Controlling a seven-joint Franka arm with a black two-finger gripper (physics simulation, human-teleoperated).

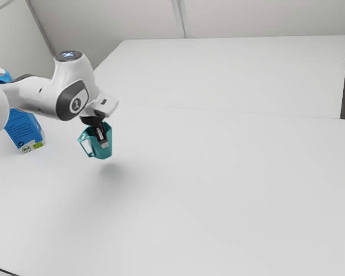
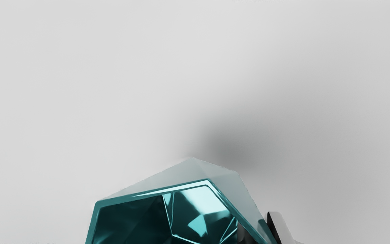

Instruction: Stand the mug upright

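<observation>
In the exterior view, my claw (image 1: 103, 141) holds the mug (image 1: 96, 149) above the worktop (image 1: 218, 190), mouth up and slightly tilted. A blue carton (image 1: 24, 127) is nearby. In the wrist view, the fingers are nearly closed, pinching the mug's wall from inside and out.

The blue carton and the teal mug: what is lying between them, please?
In the exterior view, a bare stretch of white tabletop shows between the blue carton and the teal mug.
</observation>
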